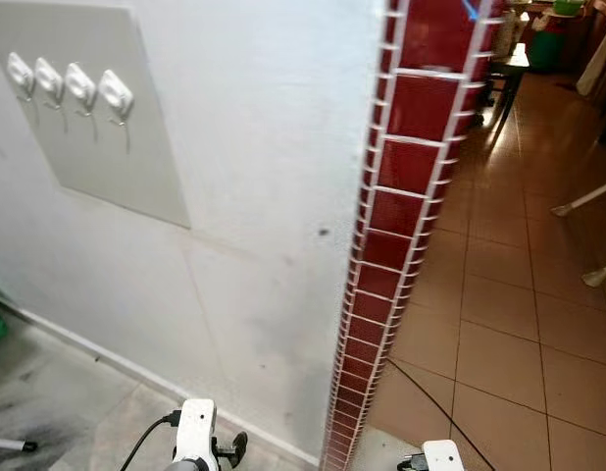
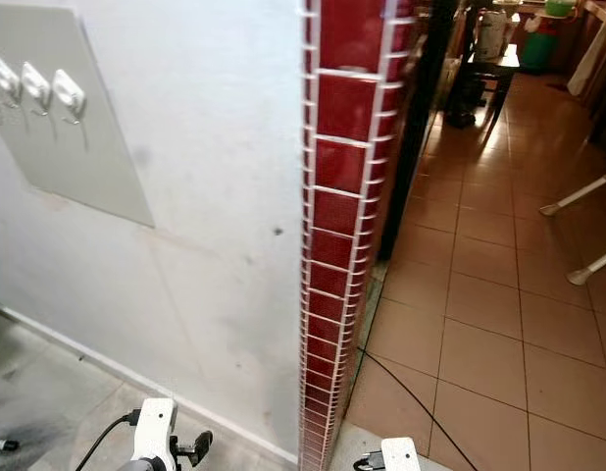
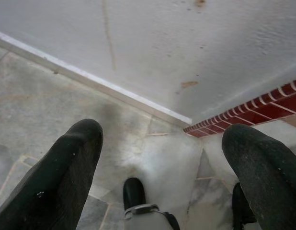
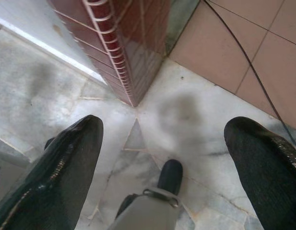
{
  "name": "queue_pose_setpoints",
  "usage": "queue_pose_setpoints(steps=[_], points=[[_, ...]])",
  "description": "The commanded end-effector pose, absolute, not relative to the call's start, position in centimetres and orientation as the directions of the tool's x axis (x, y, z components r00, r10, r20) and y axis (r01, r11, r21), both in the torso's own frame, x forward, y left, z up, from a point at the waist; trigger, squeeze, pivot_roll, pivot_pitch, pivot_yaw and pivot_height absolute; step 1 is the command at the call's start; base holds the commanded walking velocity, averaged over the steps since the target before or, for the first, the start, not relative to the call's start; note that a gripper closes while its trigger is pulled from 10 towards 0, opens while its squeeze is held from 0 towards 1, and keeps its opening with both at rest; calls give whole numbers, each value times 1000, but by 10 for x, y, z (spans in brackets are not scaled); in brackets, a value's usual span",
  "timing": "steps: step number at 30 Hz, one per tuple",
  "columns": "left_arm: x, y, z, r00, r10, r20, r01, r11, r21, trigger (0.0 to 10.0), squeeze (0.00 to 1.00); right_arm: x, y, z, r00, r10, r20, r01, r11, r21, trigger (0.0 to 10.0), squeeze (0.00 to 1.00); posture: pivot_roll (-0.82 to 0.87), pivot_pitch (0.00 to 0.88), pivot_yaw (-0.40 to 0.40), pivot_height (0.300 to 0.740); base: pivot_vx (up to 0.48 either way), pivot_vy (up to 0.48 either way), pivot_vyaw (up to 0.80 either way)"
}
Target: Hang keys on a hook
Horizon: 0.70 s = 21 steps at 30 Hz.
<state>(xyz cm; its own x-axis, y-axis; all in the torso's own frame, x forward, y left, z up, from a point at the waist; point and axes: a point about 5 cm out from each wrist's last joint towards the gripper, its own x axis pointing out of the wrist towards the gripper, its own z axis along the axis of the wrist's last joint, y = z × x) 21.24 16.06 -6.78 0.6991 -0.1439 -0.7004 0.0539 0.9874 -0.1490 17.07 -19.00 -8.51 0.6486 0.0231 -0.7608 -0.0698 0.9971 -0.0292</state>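
A row of several white hooks (image 1: 80, 85) is fixed to a grey panel (image 1: 126, 157) high on the white wall, up and to my left. Both arms hang low, far below the hooks. The left arm's white wrist (image 1: 195, 427) and the right one (image 1: 442, 456) show at the bottom edge. My left gripper (image 3: 165, 134) points down at the grey marble floor by the skirting, open, with nothing between its black fingers (image 3: 66, 167). My right gripper (image 4: 167, 125) is open too, empty, over the floor at the foot of the tiled corner.
The wall ends in a red-tiled corner (image 1: 401, 177) straight ahead. Terracotta floor tiles (image 1: 519, 314) stretch to the right, crossed by a black cable (image 1: 430, 397). White legs (image 1: 582, 201) of a stand jut in at far right, and a dark table (image 1: 509, 69) stands beyond.
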Motion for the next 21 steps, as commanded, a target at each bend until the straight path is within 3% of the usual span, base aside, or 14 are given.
queue_pose_setpoints(steps=[1, 21], points=[[213, 162, -67, 701, -140, -699, 50, 988, -147, 10000, 0, 170, -191, -85, 652, 22, -758, -67, 997, -29, 10000, 0, -29, 0, 25, 740, 0, 394, 0], [214, 161, -67, 702, -144, -697, 51, 987, -152, 10000, 0, 169, -191, -85, 651, 18, -758, -61, 998, -29, 10000, 0, -32, 0, 27, 740, 0, 454, 0]])
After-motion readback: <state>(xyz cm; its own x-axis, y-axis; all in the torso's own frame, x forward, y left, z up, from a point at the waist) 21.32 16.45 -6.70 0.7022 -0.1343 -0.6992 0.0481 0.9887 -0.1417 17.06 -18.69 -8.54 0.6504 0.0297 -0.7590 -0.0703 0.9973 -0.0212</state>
